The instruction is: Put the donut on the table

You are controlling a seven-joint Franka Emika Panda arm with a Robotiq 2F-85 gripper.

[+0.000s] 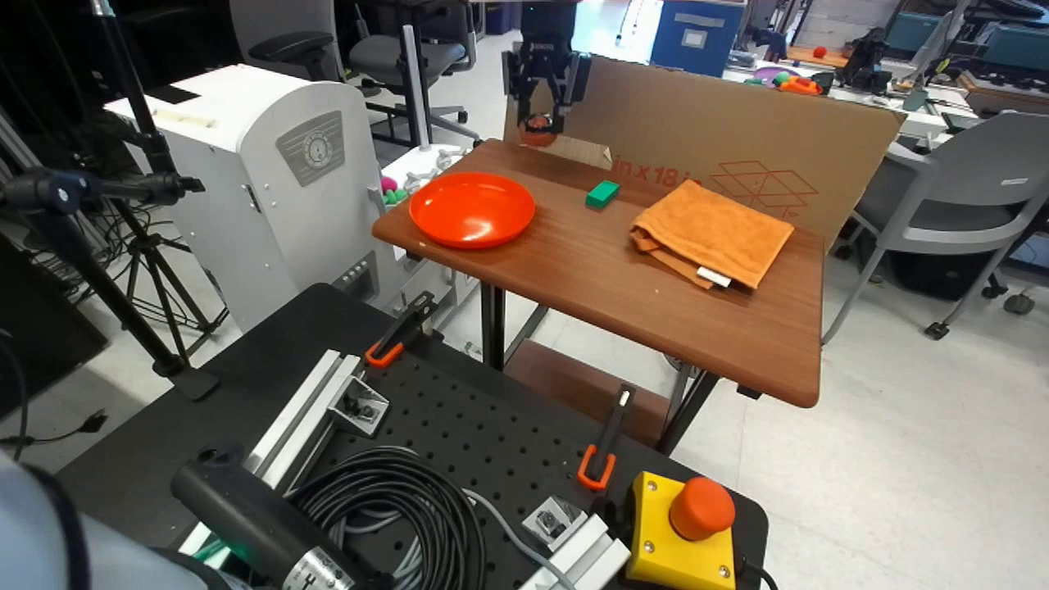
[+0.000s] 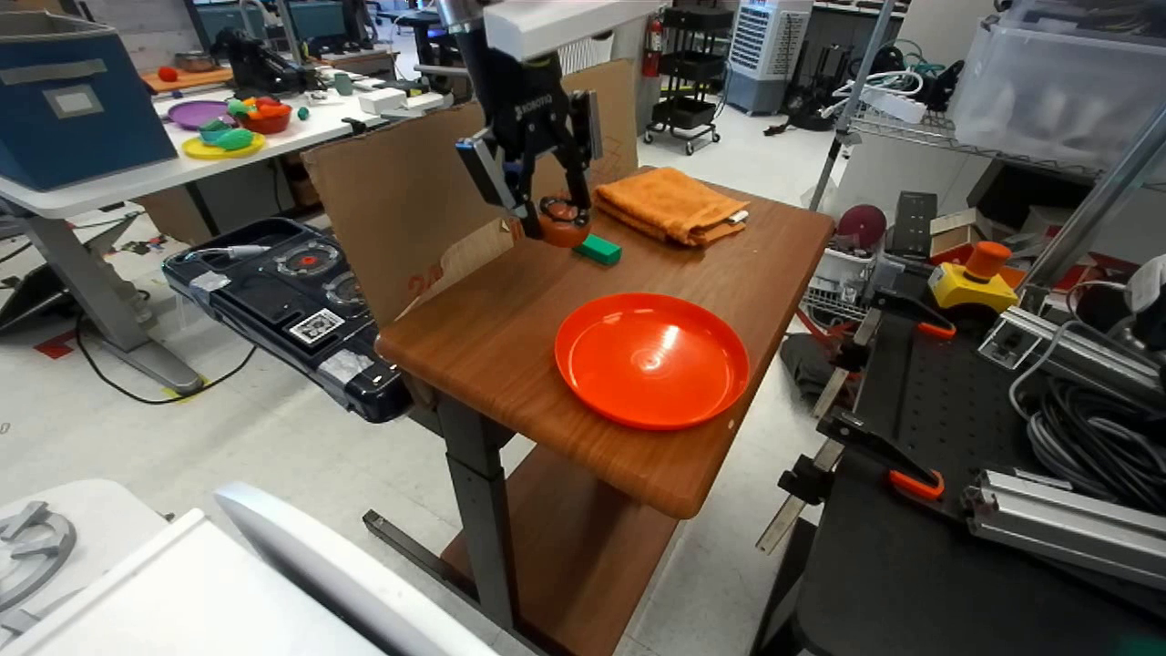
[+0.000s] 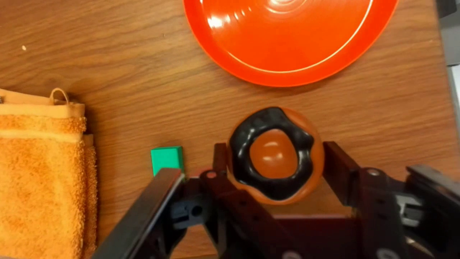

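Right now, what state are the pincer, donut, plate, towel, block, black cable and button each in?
Pincer: closed on the donut.
Donut: held in the air over the table.
Plate: flat on the table, hollow side up.
Towel: folded, on the table.
Block: flat on the table, apart from the towel.
Black cable: coiled.
Button: can't tell if pressed.

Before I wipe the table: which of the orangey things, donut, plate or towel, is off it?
The donut, black-iced and held by the gripper above the table; the plate and towel rest on it.
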